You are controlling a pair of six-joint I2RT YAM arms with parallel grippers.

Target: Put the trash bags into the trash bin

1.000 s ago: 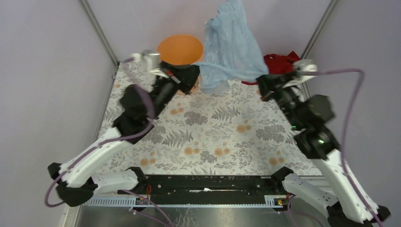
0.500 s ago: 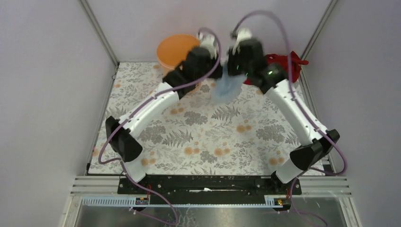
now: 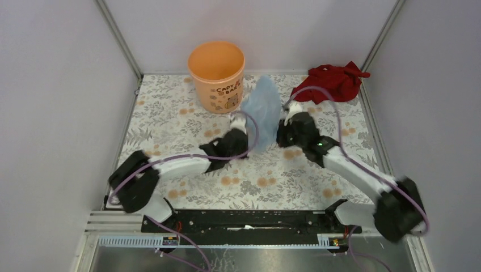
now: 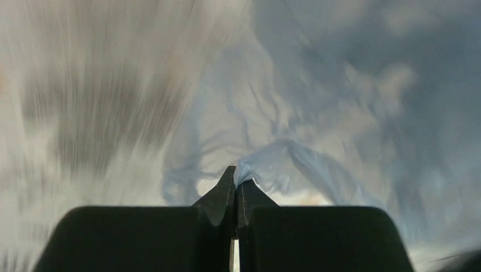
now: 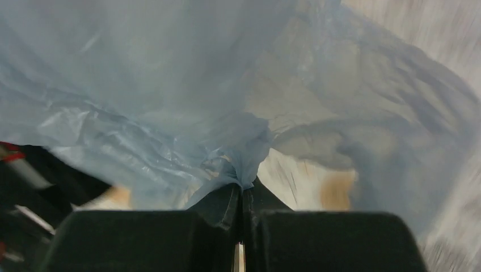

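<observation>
The pale blue trash bag hangs stretched between both grippers, low over the middle of the table, just right of the trash bin. The trash bin, an orange bucket with "CAPY BARA" lettering, stands upright at the back left. My left gripper is shut on the bag's left edge; in the left wrist view its tips pinch a fold of blue film. My right gripper is shut on the right edge, with film bunched at its tips and the bag spreading above.
A dark red cloth lies crumpled at the back right corner. The floral table mat spreads under both arms. Grey walls and metal posts close in the sides and back.
Both arms have swung down and toward the near side, bringing the bag from high above the bin to low over the table's middle. The bin's opening is now uncovered.
</observation>
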